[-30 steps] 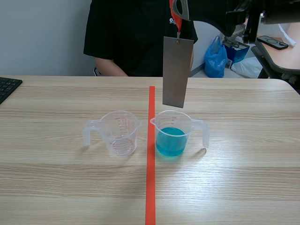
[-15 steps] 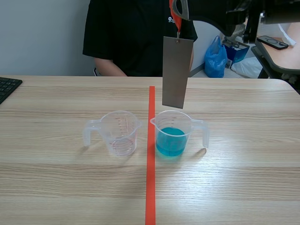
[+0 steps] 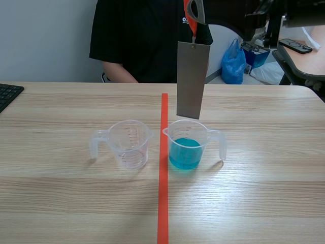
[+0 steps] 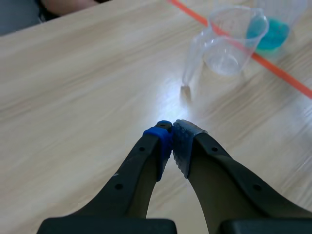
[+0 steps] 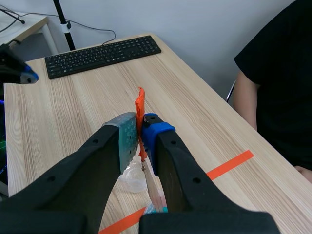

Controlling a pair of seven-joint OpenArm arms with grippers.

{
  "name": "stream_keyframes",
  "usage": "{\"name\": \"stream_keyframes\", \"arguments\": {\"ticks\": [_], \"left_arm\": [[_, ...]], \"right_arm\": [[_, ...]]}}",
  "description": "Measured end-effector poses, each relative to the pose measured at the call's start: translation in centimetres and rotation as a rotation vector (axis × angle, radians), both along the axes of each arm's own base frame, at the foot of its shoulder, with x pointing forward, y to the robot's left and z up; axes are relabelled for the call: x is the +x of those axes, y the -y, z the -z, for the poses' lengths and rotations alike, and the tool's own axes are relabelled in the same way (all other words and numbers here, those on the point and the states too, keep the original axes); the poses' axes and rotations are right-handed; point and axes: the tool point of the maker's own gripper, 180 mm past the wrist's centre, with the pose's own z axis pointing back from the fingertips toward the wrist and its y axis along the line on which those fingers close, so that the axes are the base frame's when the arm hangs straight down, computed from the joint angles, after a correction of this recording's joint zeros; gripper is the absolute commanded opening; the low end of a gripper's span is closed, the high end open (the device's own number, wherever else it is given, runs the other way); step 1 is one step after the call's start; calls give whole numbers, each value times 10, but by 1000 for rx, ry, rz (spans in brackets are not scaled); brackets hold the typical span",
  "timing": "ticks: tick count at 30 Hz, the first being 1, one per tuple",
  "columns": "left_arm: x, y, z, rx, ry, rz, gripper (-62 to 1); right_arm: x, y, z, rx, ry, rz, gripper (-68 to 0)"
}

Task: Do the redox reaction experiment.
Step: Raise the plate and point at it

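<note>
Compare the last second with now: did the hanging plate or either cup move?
The metal plate, hanging by its orange tag from the right gripper, has sunk slightly toward the cup of blue liquid, not yet dipped in. Nothing was taken or let go. That cup and the empty cup stayed put.

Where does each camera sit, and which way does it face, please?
Scene view: between the arms, facing the person across the table; raised right arm crosses its top.
Left wrist view: low over the table, past the shut left tool toward the empty measuring cup.
Right wrist view: high, looking down past the right tool shut on the orange tag.
Scene and left wrist views share the cup of blue liquid.
</note>
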Motion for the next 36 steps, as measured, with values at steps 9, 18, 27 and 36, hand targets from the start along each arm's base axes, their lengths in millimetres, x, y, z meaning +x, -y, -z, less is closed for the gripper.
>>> {"name": "stream_keyframes", "arguments": {"ticks": [9, 18, 27, 36], "left_arm": [[55, 66, 2, -42, 11, 144, -569], [76, 167, 17, -113, -29, 324, -569], [91, 230, 5, -189, -10, 398, -569], [105, 260, -9, -216, 17, 438, -569]], "right_arm": [[0, 0, 0, 0, 0, 0, -658], [0, 0, 1, -3, -1, 0, -658], [0, 0, 1, -3, -1, 0, -658], [0, 0, 1, -3, -1, 0, -658]]}}
